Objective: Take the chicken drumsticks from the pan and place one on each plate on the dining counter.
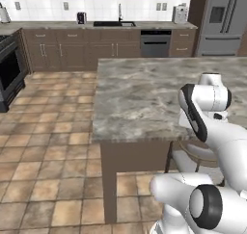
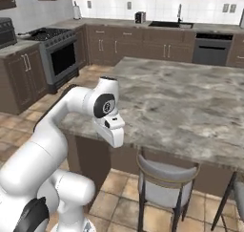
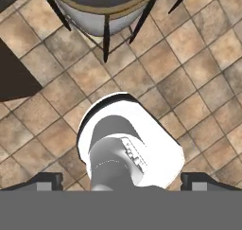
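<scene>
The dining counter [image 1: 140, 98] [image 2: 190, 102] stretches ahead of me, its marbled stone top bare where I see it. The pan is on the stove at the left, and the plates are out of view. My arm is folded in front of the counter's near edge, with the hand pointing down at the tiled floor. In the hand view my gripper [image 3: 122, 181] is open, its two dark fingertips [image 3: 47, 181] wide apart with nothing between them.
A grey round stool [image 2: 167, 178] [image 3: 106, 2] stands under the counter edge close to my hand. A stove [image 2: 52, 49] is at the left wall. A sink [image 1: 113, 23] and dishwasher [image 1: 155, 43] line the back wall, with a fridge [image 1: 224, 21] at the right.
</scene>
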Robot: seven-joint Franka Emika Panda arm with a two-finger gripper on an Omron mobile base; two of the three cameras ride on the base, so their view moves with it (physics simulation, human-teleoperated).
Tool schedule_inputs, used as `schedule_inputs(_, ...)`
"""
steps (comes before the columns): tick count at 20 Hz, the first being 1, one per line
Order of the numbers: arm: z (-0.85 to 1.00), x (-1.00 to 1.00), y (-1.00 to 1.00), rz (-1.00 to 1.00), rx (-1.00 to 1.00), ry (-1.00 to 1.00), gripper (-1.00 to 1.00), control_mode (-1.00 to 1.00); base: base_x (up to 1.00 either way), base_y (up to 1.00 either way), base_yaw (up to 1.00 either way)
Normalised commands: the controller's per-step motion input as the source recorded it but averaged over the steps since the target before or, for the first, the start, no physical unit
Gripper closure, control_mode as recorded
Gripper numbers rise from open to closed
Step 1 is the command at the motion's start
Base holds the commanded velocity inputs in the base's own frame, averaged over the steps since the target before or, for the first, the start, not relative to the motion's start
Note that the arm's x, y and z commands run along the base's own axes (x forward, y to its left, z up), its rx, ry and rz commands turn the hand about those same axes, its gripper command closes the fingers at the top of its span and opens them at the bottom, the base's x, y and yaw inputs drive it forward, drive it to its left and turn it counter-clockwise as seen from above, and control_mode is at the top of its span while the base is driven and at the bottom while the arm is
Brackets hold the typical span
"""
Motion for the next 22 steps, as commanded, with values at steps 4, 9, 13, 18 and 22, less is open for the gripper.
schedule_inputs(4,0.0,0.0,0.0,0.0,0.0,0.0,-1.0,1.0,0.06,1.0,0.0)
schedule_inputs(9,0.0,0.0,0.0,0.0,0.0,0.0,-1.0,1.0,0.04,1.0,0.0)
schedule_inputs(13,0.0,0.0,0.0,0.0,0.0,0.0,-1.0,1.0,0.08,1.0,0.0)
schedule_inputs(18,0.0,0.0,0.0,0.0,0.0,0.0,-1.0,1.0,0.19,1.0,0.0)
schedule_inputs(22,0.0,0.0,0.0,0.0,0.0,0.0,-1.0,1.0,0.45,1.0,0.0)
